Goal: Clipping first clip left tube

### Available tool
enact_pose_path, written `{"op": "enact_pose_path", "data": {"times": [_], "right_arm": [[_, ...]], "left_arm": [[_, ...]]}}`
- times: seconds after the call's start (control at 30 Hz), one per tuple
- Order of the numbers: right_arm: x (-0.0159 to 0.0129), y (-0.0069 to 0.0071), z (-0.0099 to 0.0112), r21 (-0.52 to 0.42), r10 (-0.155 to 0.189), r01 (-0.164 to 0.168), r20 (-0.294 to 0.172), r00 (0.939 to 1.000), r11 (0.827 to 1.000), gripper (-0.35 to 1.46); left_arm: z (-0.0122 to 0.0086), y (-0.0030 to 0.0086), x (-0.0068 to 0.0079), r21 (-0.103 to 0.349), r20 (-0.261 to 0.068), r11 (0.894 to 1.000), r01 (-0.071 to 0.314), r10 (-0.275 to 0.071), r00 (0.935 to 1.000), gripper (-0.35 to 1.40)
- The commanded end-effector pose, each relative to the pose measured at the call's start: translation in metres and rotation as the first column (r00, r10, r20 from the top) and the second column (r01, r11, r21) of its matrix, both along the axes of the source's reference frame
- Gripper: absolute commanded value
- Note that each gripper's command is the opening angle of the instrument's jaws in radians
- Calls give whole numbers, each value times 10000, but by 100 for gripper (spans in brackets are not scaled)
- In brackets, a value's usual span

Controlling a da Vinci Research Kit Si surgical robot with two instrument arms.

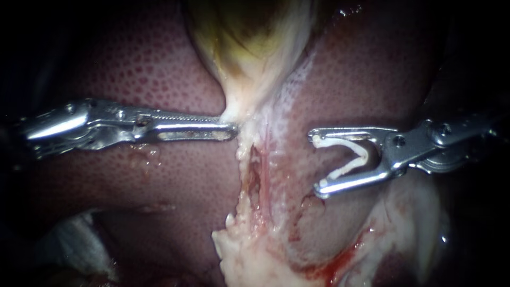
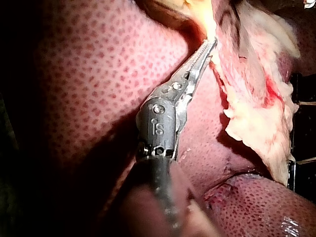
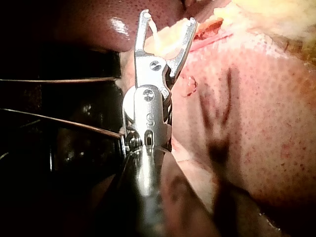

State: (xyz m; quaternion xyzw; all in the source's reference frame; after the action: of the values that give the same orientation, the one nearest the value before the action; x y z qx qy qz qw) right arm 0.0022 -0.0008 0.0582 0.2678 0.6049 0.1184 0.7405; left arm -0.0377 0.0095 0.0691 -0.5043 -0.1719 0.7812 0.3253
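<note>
Reddish-brown speckled liver (image 1: 149, 69) is filling most of the field, w/ the yellow-green gallbladder (image 1: 249, 37) hanging down in the middle and narrowing to a pale neck. Below it a ragged whitish tissue strip (image 1: 249, 250) is running down over the liver, and a pinkish tube (image 1: 256, 172) is lying exposed in it (can't tell if it's the left one). Left instrument (image 1: 231, 131) is reaching in flat, jaws lying together and pinching the gallbladder at the neck's edge. Right instrument (image 1: 317, 163) is hovering over the liver beside the strip, jaws standing wide and carrying an open white clip (image 1: 334, 142) btw them, both jaws touching it. Clip's mouth is facing the tube but sitting apart from it.
</note>
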Motion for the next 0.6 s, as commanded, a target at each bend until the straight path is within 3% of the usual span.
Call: {"op": "enact_pose_path", "data": {"times": [0.03, 0.23, 0.37, 0.6], "right_arm": [[0, 0, 0, 2, 0, 0, 3, 10000, 10000, 58], [0, 0, 1, 1, 2, -2, 5, 10000, 10000, 58], [2, -1, 2, -6, 9, -9, 9, 10000, 10000, 58], [2, -1, 3, -11, 15, -15, 14, 10000, 10000, 58]], "left_arm": [[0, 0, 0, -1, 6, 10000, -4, 4, 10000, -35], [-6, 3, 10, 103, 85, 9999, -62, 62, 9999, -35], [-21, 15, 28, 147, 30, 9999, 35, -36, 10000, -35], [-67, 44, 69, -1, 398, 9974, 727, -727, 9966, -35]]}}
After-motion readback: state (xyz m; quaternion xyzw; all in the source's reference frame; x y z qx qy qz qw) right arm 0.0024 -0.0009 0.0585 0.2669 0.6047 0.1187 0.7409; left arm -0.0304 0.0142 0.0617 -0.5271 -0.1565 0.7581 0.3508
